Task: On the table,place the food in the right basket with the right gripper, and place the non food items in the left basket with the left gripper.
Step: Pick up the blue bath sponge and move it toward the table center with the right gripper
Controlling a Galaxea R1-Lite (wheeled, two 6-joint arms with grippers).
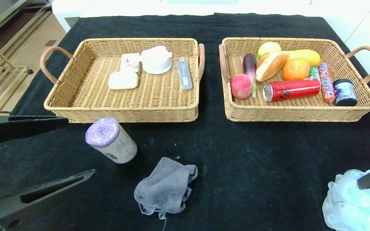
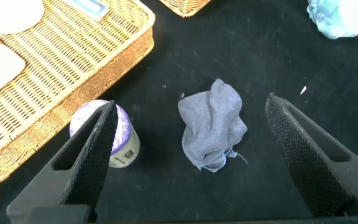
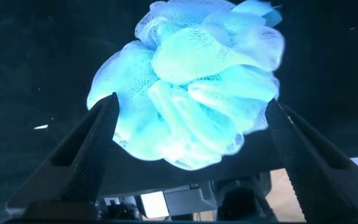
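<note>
At the lower left of the head view, the left gripper [image 1: 40, 150] reaches in low with fingers spread wide, holding nothing. Just past it stands a purple roll [image 1: 110, 140], upright below the left basket [image 1: 120, 110]; a grey cloth [image 1: 165, 188] sits lower centre. The right basket [image 1: 297, 112] holds food. Lower right, the right gripper [image 3: 188, 134], jaws apart, hovers over the blue bath pouf [image 1: 353, 202].
</note>
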